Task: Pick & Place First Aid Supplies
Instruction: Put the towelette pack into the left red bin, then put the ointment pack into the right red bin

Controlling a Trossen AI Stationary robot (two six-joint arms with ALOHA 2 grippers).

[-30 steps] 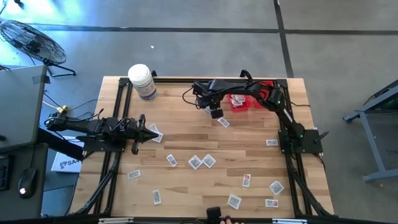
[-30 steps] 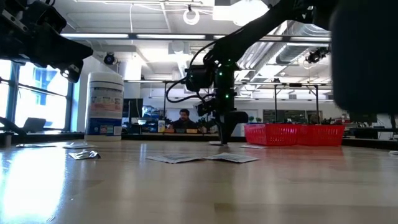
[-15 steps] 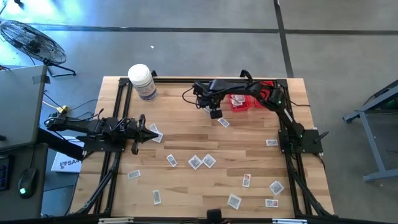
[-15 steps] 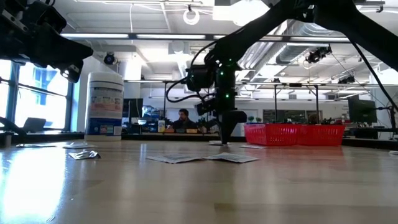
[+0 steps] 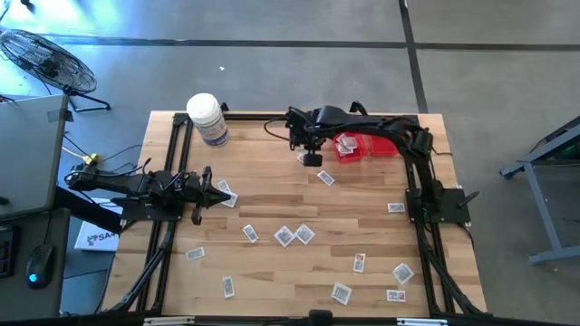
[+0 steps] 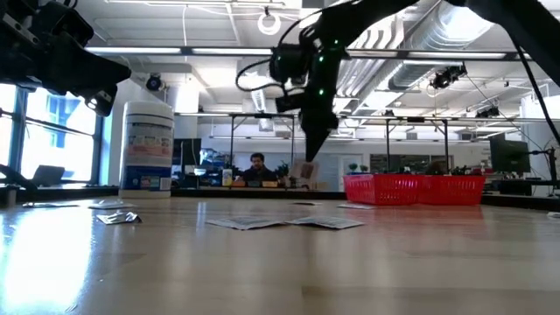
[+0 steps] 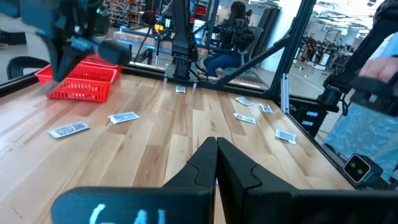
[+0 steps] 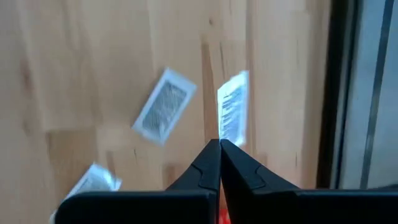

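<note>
Above the table's far side, the right gripper (image 5: 311,160) hangs with fingers pinched together on a white packet (image 8: 233,115), just beside the red basket (image 5: 355,147). Other packets (image 5: 294,235) lie scattered across the bare wood nearer the front edge. Near the left edge, the left gripper (image 5: 224,190) rests fully closed, empty.

Small flat white-grey square packets (image 5: 295,235) lie scattered flat on the wooden counter (image 5: 272,181): a cluster mid-counter, several toward the near right corner (image 5: 395,295), one by the right edge (image 5: 396,207), one pinched upright in the right claw (image 8: 219,144).
</note>
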